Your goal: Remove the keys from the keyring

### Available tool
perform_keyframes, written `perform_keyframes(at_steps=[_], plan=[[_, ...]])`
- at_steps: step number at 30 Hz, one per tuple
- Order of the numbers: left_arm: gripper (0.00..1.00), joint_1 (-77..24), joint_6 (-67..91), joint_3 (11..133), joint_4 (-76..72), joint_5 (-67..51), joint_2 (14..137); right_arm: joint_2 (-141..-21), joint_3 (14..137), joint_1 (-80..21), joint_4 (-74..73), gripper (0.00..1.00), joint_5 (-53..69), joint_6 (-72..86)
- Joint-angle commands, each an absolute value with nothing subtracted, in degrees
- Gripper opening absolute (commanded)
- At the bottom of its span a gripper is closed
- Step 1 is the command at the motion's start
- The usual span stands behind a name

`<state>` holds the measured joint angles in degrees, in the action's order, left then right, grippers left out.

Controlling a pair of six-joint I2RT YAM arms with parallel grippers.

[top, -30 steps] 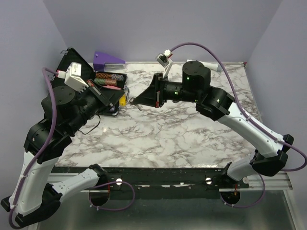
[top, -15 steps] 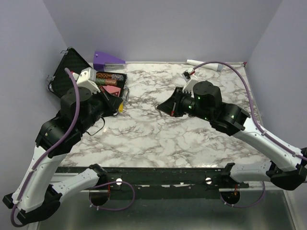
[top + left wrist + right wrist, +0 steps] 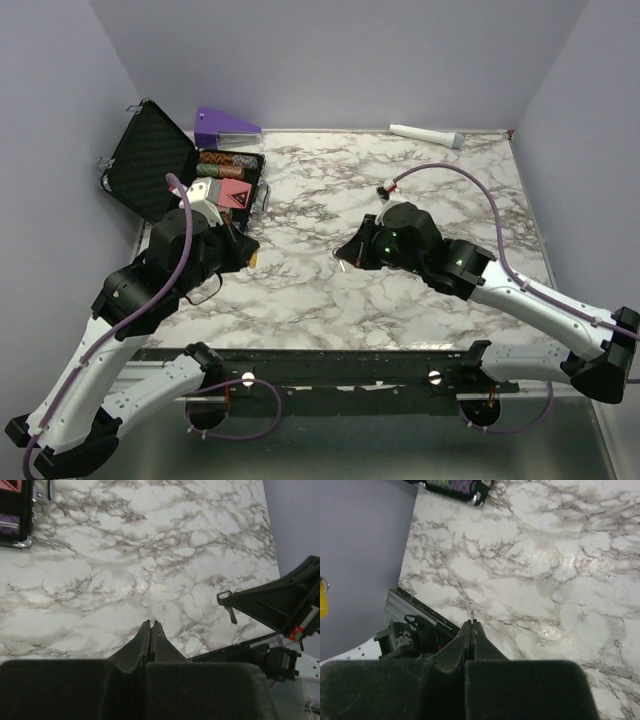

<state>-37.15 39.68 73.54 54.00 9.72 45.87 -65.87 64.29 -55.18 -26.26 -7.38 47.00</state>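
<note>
My left gripper [image 3: 246,250] is shut over the left of the marble table [image 3: 420,300]. A tiny yellow-orange tag hangs at its tip. In the left wrist view the jaws [image 3: 150,623] are pressed together and nothing shows between them. The tag also shows at the left edge of the right wrist view [image 3: 322,604], under a small ring. My right gripper [image 3: 343,262] is shut mid-table on a small metal keyring [image 3: 223,596] with a grey piece dangling from it. In the right wrist view a thin metal sliver pokes from its closed tips [image 3: 472,623].
An open black case [image 3: 150,160] with several coloured items stands at the back left, next to a purple wedge [image 3: 226,125]. A white cylinder with a grey tip [image 3: 425,133] lies at the back edge. The metal rail [image 3: 330,365] runs along the near edge.
Both arms have drawn back toward the near edge and apart. The left gripper came down with the yellow tag. The right gripper dropped from the back centre to mid-table.
</note>
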Motion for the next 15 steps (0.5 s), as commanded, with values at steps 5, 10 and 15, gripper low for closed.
perform_keyframes(at_steps=[5, 10, 15], plan=[[0.0, -37.4, 46.6, 64.2, 52.9, -4.3, 43.8, -67.2, 53.2, -51.3, -13.9, 0.01, 1.8, 51.9], [0.0, -38.7, 48.2, 62.4, 51.9, -5.1, 44.0, -68.8, 54.0, -48.5, -20.1, 0.01, -7.2, 52.6], [0.0, -40.2, 47.4, 63.6, 52.4, -3.5, 44.7, -75.7, 58.3, -44.7, -30.7, 0.01, -15.5, 49.8]])
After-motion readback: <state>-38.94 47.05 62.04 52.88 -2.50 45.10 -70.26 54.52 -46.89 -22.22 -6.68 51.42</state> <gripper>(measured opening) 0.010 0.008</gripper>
